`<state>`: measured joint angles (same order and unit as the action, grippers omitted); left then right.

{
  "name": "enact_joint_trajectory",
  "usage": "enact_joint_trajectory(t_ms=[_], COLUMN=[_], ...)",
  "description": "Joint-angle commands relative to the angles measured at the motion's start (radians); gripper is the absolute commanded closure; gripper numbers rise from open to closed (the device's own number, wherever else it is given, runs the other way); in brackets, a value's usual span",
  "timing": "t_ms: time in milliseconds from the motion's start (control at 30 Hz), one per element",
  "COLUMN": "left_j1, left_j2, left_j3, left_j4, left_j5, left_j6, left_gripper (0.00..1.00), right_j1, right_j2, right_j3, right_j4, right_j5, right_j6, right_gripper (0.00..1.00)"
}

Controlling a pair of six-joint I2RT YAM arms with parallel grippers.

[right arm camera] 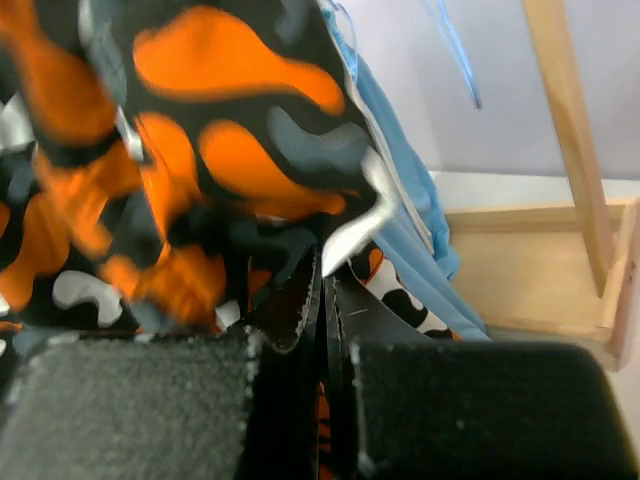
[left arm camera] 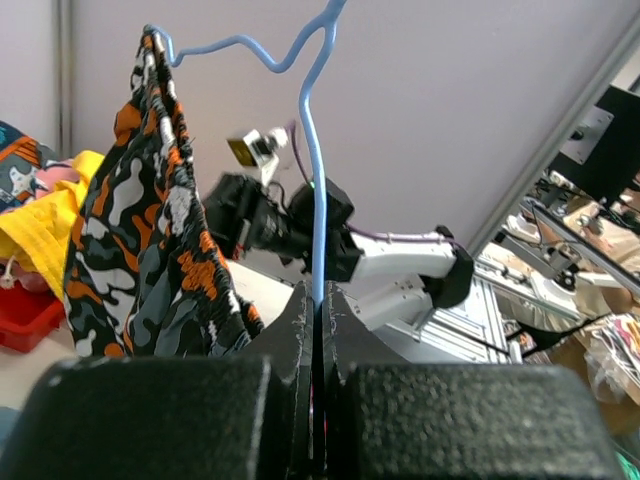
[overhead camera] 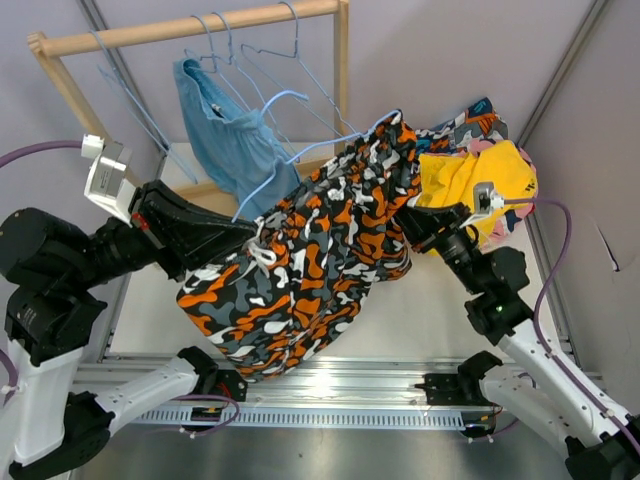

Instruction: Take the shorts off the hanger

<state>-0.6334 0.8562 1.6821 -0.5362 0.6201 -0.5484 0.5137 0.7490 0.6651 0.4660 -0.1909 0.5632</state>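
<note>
The black-orange-white blotched shorts (overhead camera: 310, 260) hang from a blue wire hanger (overhead camera: 283, 95) held off the rack, above the table. My left gripper (overhead camera: 245, 235) is shut on the hanger's wire, seen pinched between the jaws in the left wrist view (left arm camera: 318, 300), with the shorts (left arm camera: 150, 230) draped to its left. My right gripper (overhead camera: 405, 215) is shut on the shorts' cloth at their right edge, which fills the left part of the right wrist view (right arm camera: 325, 275). The light blue shorts (overhead camera: 230, 135) hang on the rack. The yellow shorts (overhead camera: 480, 180) lie piled at the right with the blue-orange patterned shorts (overhead camera: 480, 120).
A wooden rack (overhead camera: 200, 25) stands at the back with several empty blue wire hangers (overhead camera: 240, 50). Its post and base show in the right wrist view (right arm camera: 570, 130). A red tray (left arm camera: 25, 315) lies under the yellow cloth. A metal rail (overhead camera: 340, 385) runs along the near edge.
</note>
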Motion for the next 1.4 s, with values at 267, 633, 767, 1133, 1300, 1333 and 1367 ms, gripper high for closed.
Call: enact_joint_trajectory(t_ms=[267, 633, 767, 1133, 1300, 1333, 1367], left_j1=[-0.008, -0.006, -0.006, -0.008, -0.008, -0.008, -0.006], left_j2=[0.073, 0.054, -0.032, -0.051, -0.173, -0.171, -0.158], left_j3=[0.258, 0.187, -0.083, -0.355, -0.436, -0.427, -0.345], left_j4=[-0.071, -0.006, 0.389, 0.759, 0.958, 0.929, 0.886], left_j5=[-0.115, -0.123, -0.23, -0.546, -0.804, -0.825, -0.835], left_j6=[0.105, 0.099, 0.053, 0.258, 0.441, 0.452, 0.482], left_gripper=[1.0, 1.0, 1.0, 1.0, 1.0, 1.0, 1.0], right_j1=[-0.13, -0.046, 0.169, 0.33, 0.183, 0.18, 0.177], right_j2=[-0.117, -0.066, 0.039, 0.213, 0.294, 0.297, 0.302], right_j3=[-0.203, -0.116, 0.108, 0.569, 0.804, 0.804, 0.807], right_j4=[0.02, 0.034, -0.058, -0.38, -0.501, -0.482, -0.425], right_j5=[0.123, 0.087, -0.059, 0.182, 0.001, 0.02, 0.091], right_j6=[0.023, -0.023, -0.149, -0.511, -0.543, -0.554, -0.56], right_gripper=[1.0, 1.0, 1.0, 1.0, 1.0, 1.0, 1.0])
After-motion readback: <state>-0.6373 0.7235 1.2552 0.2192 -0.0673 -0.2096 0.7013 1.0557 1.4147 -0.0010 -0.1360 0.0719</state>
